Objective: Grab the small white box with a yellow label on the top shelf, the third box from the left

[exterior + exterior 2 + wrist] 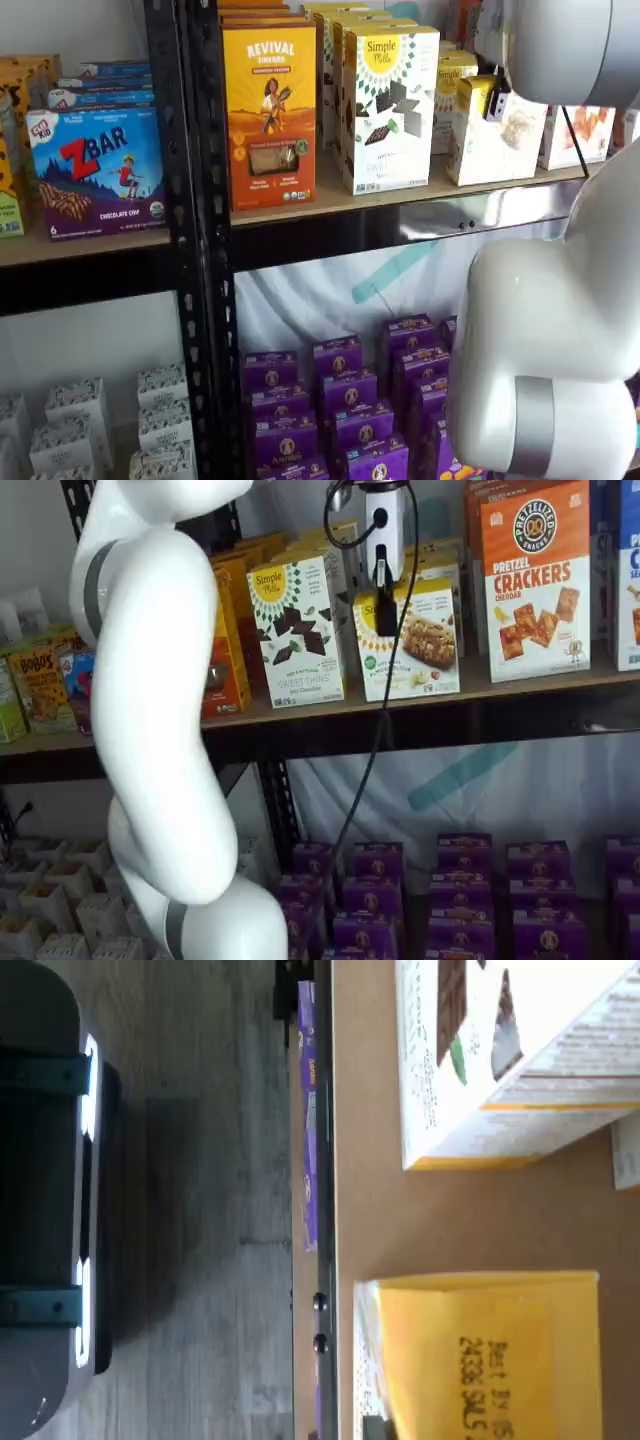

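Observation:
The small white box (418,650) with its yellow sunburst label stands on the top shelf (330,712), right of a taller white box with chocolate squares (295,630). My gripper (383,600) comes down from above; one black finger lies against the box's front near its top edge. In a shelf view the gripper (495,100) sits at the top of the small white box (500,140), shut on it. The wrist view shows the box's yellow top (490,1360) with printed date text, the tan shelf board (450,1220) and the taller box (510,1060) beside it.
An orange Revival box (268,110) stands left of the taller box, and a Pretzel Crackers box (535,580) to the right. Purple boxes (350,400) fill the tier below. A black perforated post (190,200) divides the racks. My white arm (160,730) fills the foreground.

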Robot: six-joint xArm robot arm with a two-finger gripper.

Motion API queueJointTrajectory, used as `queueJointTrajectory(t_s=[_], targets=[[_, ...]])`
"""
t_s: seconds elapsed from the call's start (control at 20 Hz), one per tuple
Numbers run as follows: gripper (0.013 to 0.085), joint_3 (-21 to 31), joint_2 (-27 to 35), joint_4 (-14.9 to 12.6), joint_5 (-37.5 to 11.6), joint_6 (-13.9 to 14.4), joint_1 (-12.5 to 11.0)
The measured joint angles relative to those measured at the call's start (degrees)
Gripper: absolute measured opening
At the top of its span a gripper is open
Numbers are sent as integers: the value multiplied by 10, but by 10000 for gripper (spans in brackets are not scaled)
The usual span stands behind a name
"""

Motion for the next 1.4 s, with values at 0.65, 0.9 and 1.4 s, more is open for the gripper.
queueJointTrajectory(t_s=[0.65,0.9,1.4], targets=[[290,52,-88,3,66,12,5],[290,95,-140,0,83,12,5],[290,156,-208,-10,112,21,15]])
